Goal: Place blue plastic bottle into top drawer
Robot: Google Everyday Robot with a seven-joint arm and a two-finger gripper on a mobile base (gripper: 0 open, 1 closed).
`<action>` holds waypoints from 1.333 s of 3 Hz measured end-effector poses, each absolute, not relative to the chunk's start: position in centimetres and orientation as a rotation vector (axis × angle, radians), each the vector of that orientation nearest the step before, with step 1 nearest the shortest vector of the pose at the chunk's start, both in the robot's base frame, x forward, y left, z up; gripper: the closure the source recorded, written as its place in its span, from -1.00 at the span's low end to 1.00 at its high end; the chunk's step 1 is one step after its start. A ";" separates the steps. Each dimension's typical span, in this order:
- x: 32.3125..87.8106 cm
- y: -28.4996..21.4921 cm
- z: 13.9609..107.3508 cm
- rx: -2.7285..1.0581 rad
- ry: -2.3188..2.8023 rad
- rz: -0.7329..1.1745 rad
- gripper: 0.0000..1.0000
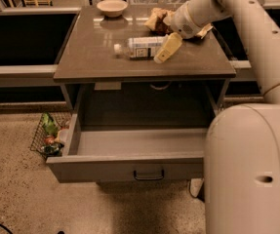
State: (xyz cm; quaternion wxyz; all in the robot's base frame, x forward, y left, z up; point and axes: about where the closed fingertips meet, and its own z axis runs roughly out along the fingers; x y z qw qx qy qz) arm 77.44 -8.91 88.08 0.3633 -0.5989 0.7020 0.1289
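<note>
In the camera view I saw the small clear pale-blue plastic bottle (138, 48) lying on its side on the brown worktop (95, 57), its white cap pointing left. The robot's pale two-finger hand (163, 50) was down at the bottle's right end, touching it or nearly so. From this angle I could not tell whether the hand was open, closed or gripping. Behind the hand lay brown-and-yellow snack bags (155, 19), and a shallow cream bowl (112, 7) stood near the worktop's back edge. Below, the wide shallow grey top drawer (130, 165) was pulled out, with its small dark loop handle (148, 174) at the front's centre. A wire basket (49, 136) sat on the floor to the left.
</note>
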 end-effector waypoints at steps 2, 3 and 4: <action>78.6 -6.0 86.5 -1.517 1.869 0.445 -1.00; 79.0 -5.2 85.6 -1.517 1.878 0.480 -1.00; 79.3 -4.7 84.6 -1.518 1.880 0.515 -1.00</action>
